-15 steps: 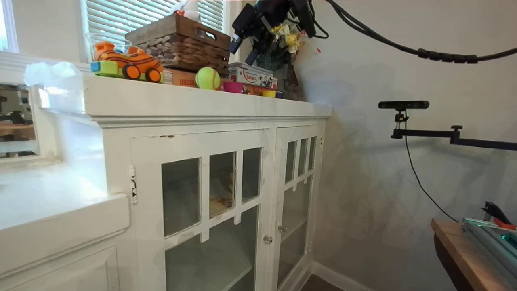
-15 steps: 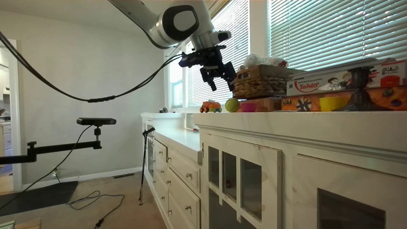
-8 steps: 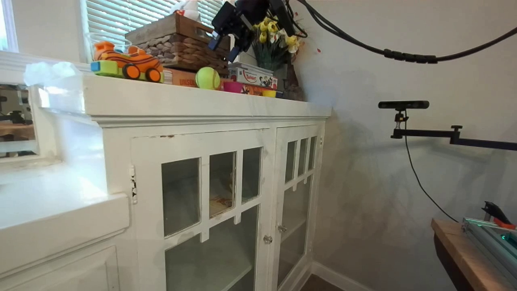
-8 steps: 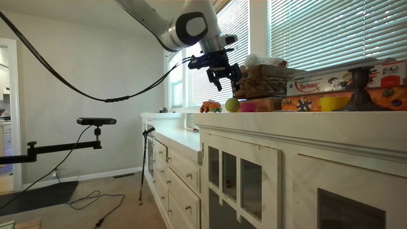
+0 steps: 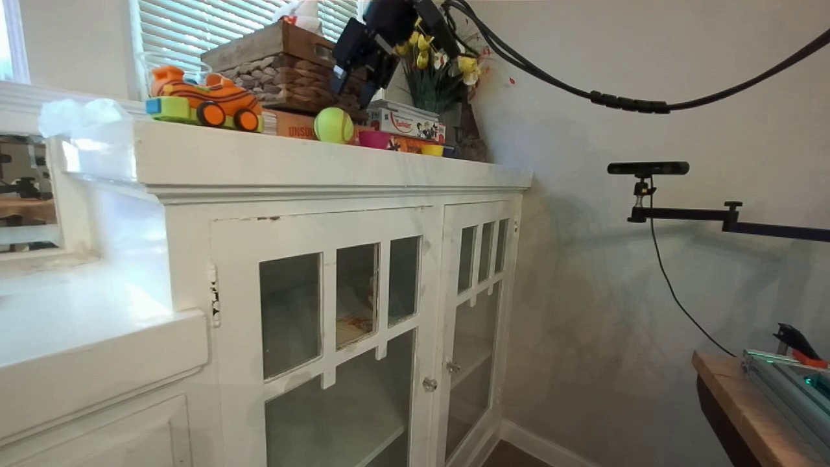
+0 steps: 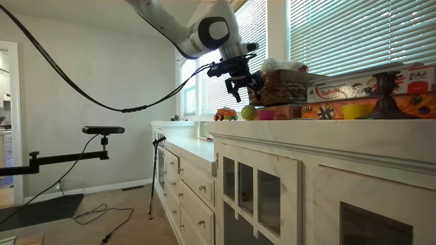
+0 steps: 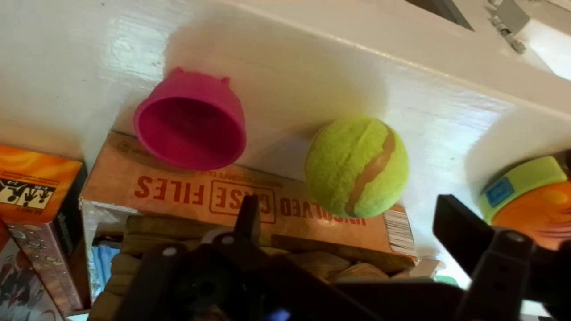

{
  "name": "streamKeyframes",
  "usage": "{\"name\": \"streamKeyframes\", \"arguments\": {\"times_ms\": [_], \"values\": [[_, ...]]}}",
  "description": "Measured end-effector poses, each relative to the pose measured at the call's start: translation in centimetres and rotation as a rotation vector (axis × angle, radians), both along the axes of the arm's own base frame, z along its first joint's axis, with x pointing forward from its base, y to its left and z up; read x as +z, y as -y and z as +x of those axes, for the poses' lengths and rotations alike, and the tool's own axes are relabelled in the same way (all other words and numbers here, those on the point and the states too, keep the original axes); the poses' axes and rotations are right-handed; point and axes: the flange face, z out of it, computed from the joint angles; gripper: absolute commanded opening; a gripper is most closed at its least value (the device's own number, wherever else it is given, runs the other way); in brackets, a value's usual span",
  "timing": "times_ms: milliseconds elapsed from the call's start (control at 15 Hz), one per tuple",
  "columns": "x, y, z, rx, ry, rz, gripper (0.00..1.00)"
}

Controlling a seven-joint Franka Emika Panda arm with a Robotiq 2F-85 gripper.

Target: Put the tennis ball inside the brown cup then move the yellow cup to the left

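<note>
In an exterior view the arm above the pincer is cut off by the top edge. In both exterior views the pincer hides part of the basket; in an exterior view it also covers some of the flowers. In the wrist view it covers much of the basket, which the bottom edge cuts off. There, below the pincer, the ball hides some lettering on the box. To one side, the truck runs off the edge. Beside the pincer, a blue thing and a green thing show too little to tell. Well apart from it, the stand hides part of the yellow cup.
</note>
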Motion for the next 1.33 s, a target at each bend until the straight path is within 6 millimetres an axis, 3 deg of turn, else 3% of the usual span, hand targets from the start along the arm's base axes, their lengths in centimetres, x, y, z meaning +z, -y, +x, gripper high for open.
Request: {"name": "streamKeyframes", "arguments": {"times_ms": [467, 533, 667, 933, 1333], "values": [[-1.4, -0.8, 1.0, 0.016, -0.062, -0.001, 1.00], [-1.6, -0.9, 1.1, 0.018, -0.067, -0.001, 0.75], [-2.0, -1.0, 1.3, 0.021, -0.080, 0.000, 0.66], [-2.7, -1.3, 1.4, 0.026, -0.095, 0.001, 0.37], [-2.4, -1.4, 1.5, 0.028, -0.096, 0.001, 0.34]]}}
